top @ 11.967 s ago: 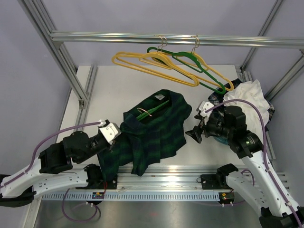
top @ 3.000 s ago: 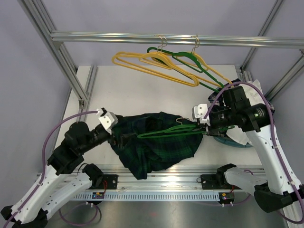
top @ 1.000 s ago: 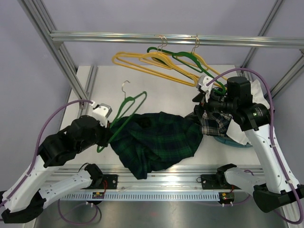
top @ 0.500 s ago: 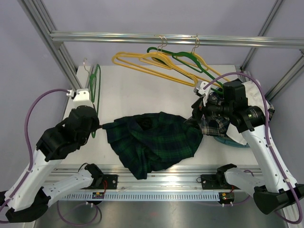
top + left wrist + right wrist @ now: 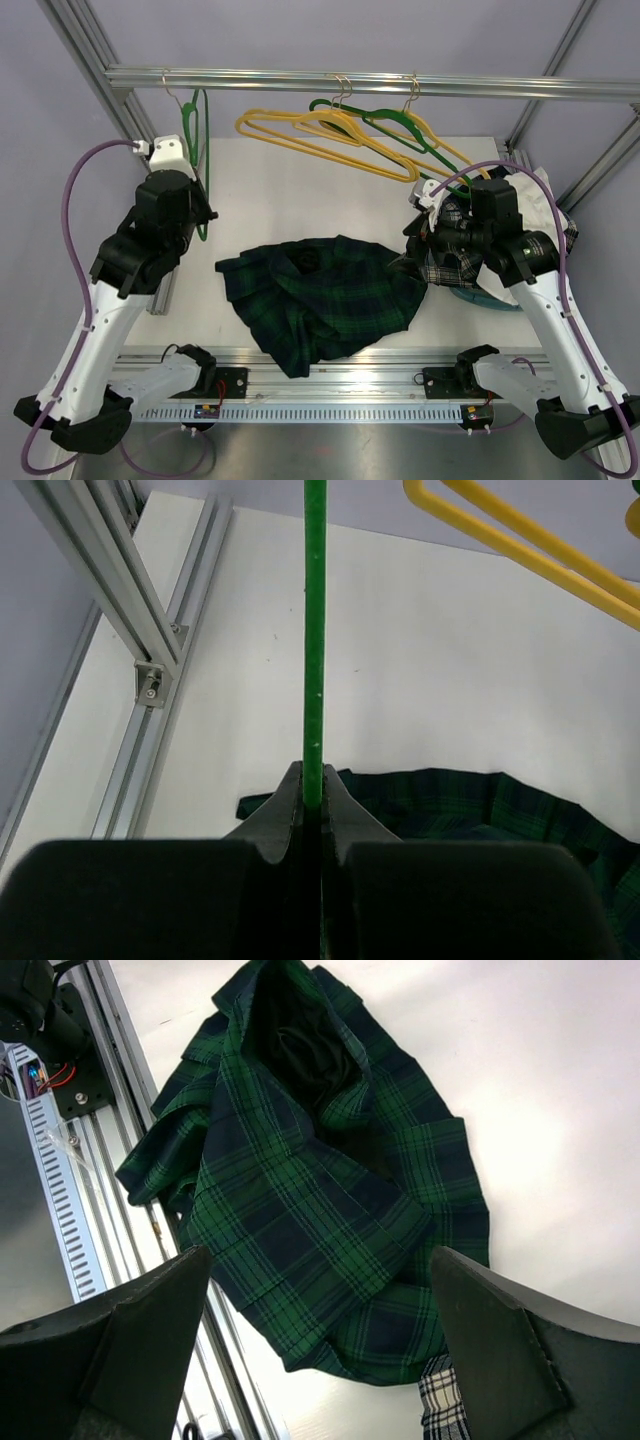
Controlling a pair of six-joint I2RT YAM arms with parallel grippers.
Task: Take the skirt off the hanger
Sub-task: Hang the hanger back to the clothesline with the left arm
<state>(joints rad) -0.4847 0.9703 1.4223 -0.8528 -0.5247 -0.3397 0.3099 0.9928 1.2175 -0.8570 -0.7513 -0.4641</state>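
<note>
We see the skirt (image 5: pixel 322 303) lying crumpled on the white table (image 5: pixel 290 185), near its front edge, between the two arms. It is free of the green hanger (image 5: pixel 199 150), which the left gripper (image 5: pixel 203 215) holds up at the rail (image 5: pixel 370 80), well apart from the cloth. In the left wrist view the fingers (image 5: pixel 282 825) are pressed together on the thin green bar (image 5: pixel 315 630), and a corner of the skirt (image 5: pixel 470 800) shows below them. The right gripper (image 5: pixel 418 250) stands spread wide and holds nothing; it hovers just beside the right edge of the skirt, and in its own view the cloth (image 5: pixel 320 1180) lies between the two fingers (image 5: pixel 130 1335).

We count one skirt and four hangers: the green one held, and two yellow hangers (image 5: pixel 330 140) with one dark green hanger (image 5: pixel 400 140) on the rail. A pile of other clothes (image 5: pixel 520 215) is at the right.

The skirt is dark green and navy tartan, folded over itself, its waist opening turned upward.
</note>
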